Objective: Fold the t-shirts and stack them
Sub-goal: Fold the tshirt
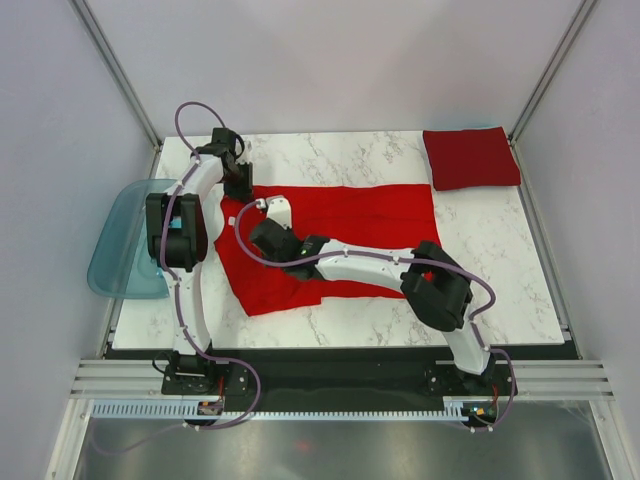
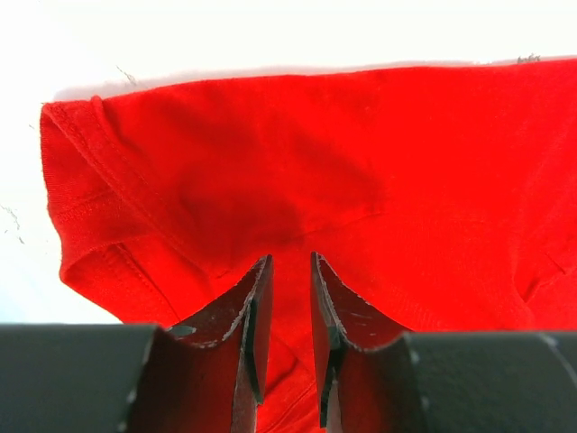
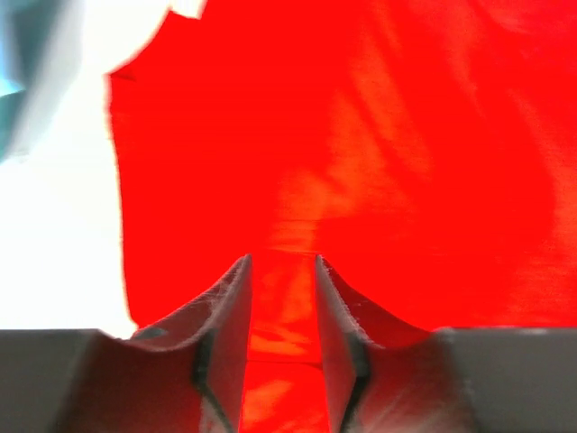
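Observation:
A bright red t-shirt [image 1: 350, 215] lies spread across the middle of the white marble table [image 1: 500, 270], its left part bunched and partly folded over. My left gripper [image 1: 240, 190] hovers at the shirt's back left corner; in the left wrist view its jaws [image 2: 290, 257] stand apart over the red cloth [image 2: 361, 162], near a hemmed sleeve edge. My right gripper [image 1: 262, 207] reaches in from the right, just in front of the left one. Its jaws [image 3: 282, 259] are apart, with red cloth [image 3: 361, 135] showing between them. A darker crimson t-shirt [image 1: 470, 158] sits folded square at the back right.
A translucent blue plastic tub [image 1: 120, 240] hangs off the table's left edge, and a blurred corner of it [image 3: 18, 81] shows in the right wrist view. Grey walls with metal posts close in the back and sides. The right forearm lies across the shirt's front half.

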### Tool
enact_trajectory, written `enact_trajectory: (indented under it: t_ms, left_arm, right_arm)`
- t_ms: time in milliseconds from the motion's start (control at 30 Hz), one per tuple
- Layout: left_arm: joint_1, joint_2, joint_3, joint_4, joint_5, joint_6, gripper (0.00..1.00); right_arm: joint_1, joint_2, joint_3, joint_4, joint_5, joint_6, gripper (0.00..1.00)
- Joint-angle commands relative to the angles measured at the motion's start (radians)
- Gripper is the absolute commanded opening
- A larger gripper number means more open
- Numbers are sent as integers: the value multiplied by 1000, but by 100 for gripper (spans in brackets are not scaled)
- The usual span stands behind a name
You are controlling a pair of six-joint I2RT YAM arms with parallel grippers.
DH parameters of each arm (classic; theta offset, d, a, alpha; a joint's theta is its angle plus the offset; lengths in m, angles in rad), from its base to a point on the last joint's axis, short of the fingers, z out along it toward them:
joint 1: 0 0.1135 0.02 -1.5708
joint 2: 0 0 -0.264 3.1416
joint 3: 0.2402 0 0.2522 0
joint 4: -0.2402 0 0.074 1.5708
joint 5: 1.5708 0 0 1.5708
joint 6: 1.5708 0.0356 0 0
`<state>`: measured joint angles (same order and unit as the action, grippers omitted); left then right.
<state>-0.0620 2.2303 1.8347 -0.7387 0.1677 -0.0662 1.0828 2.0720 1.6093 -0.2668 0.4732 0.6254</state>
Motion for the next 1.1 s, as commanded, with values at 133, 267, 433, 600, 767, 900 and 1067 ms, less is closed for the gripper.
enact_trajectory:
  t_ms: [133,267,433,600,767,900,1067]
  left_arm:
    - [7,32,8,-1,9,-23,30]
    - [7,35,8,-2,-34,-17,30]
    - [7,11,11,-2,-62,-7,30]
    - [8,14,38,-2,-77,-15,31]
    - [8,34,47,-2,-89,-18,32]
    - [13,48,46,-2,-89,-20,32]
    - [14,60,51,-2,-77,-24,32]
  right_arm:
    - [51,62,43,113,74,-1,42]
    - [60,115,83,113,76,-10,39]
    - [69,164,136,89,103,-26,39]
    - [71,203,162,63,146,-4,42]
    - [71,235,202,-6,186,17,40]
    - [74,244,213,-29,197,22,39]
    - [81,250,215,-31,182,23,37]
